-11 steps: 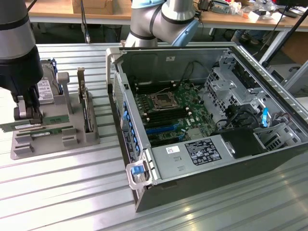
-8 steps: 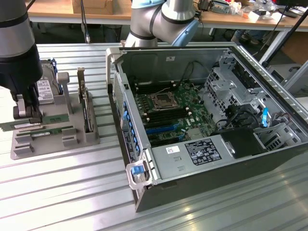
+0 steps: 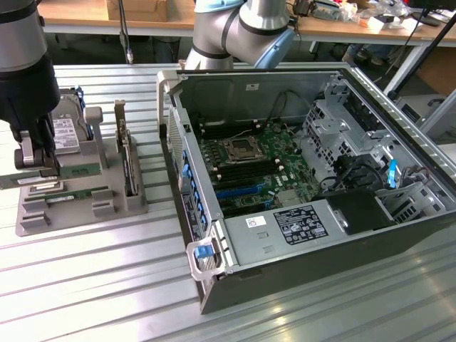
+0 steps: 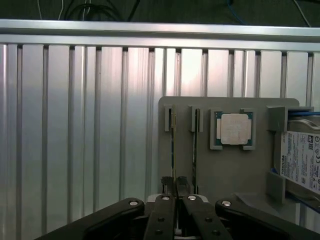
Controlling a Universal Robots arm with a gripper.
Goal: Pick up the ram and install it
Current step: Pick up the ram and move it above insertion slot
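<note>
Ram (image 4: 173,150) on edge above grey holder (image 4: 230,172), tool (image 4: 175,183) clamped on it

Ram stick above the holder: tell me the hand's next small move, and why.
Probably lift straight up. The hand looks shut on the ram stick, which is held above the gray holder, close beside a second stick; a straight lift should clear both.

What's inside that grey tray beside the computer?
The grey tray holds one ram stick on edge, a square processor chip and a hard drive. The fingers are shut on the other ram stick, above the tray, covering the part they grip.
</note>
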